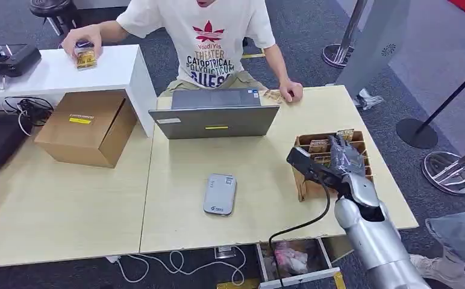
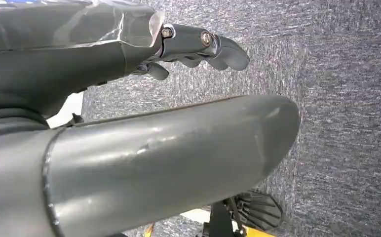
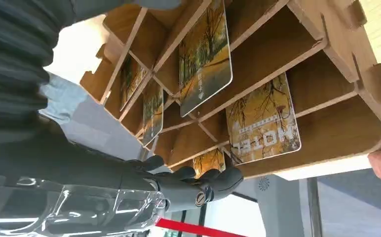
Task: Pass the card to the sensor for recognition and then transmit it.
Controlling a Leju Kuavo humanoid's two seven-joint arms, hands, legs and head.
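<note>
- Over on the worktop's [image 1: 266,198] right side: right hand [image 1: 343,158] reaching into the wooden card rack [image 1: 302,183], fingers [image 3: 213,180] near a card [image 3: 263,124], grip hard to tell.
- Mid-worktop: grey sensor [image 1: 220,194], well apart from the rack.
- Left hand [image 2: 198,47] hanging over carpet, fingers open, holding nothing.

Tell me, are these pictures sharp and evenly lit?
Head view: even light, sharp, soft shadow under the laptop. Left wrist view: the left hand is crisp, glare streaks the grey tube. Right wrist view: cards sharp, right hand close and blurred.
</note>
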